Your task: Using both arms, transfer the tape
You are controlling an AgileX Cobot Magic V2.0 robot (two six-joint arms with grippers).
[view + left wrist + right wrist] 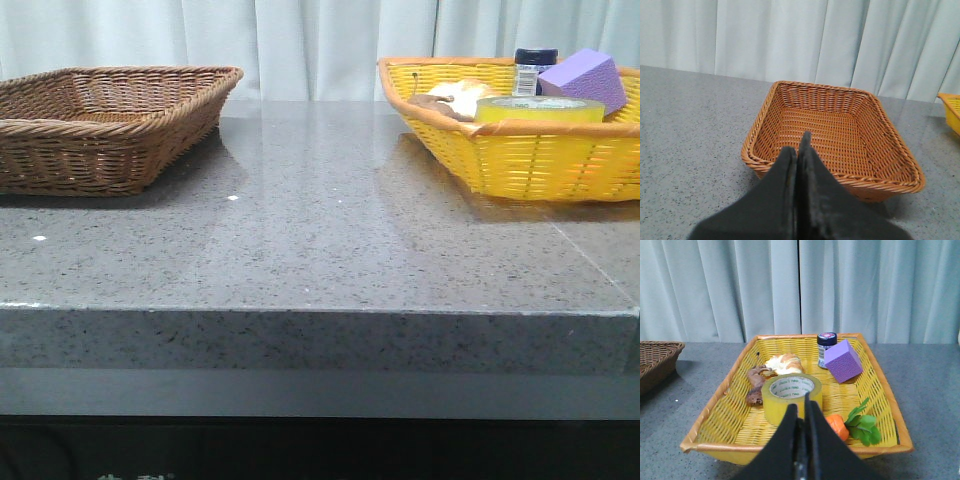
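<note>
The tape point(788, 396), a wide yellow roll with a white core and green lettering, lies flat in the yellow basket point(715, 405). It also shows in the front view point(539, 108), inside the yellow basket point(520, 160) at the right. My right gripper point(800, 409) is shut and empty, short of the basket's near rim, in line with the tape. My left gripper point(798, 150) is shut and empty, just before the near rim of the empty brown wicker basket point(835, 125). Neither gripper shows in the front view.
The yellow basket also holds a purple block point(843, 361), a dark jar point(826, 349), a bread piece point(784, 363), a brown figure point(756, 385) and an orange carrot toy with green leaves point(852, 426). The brown basket point(100, 125) stands at the left on the grey stone table point(320, 230).
</note>
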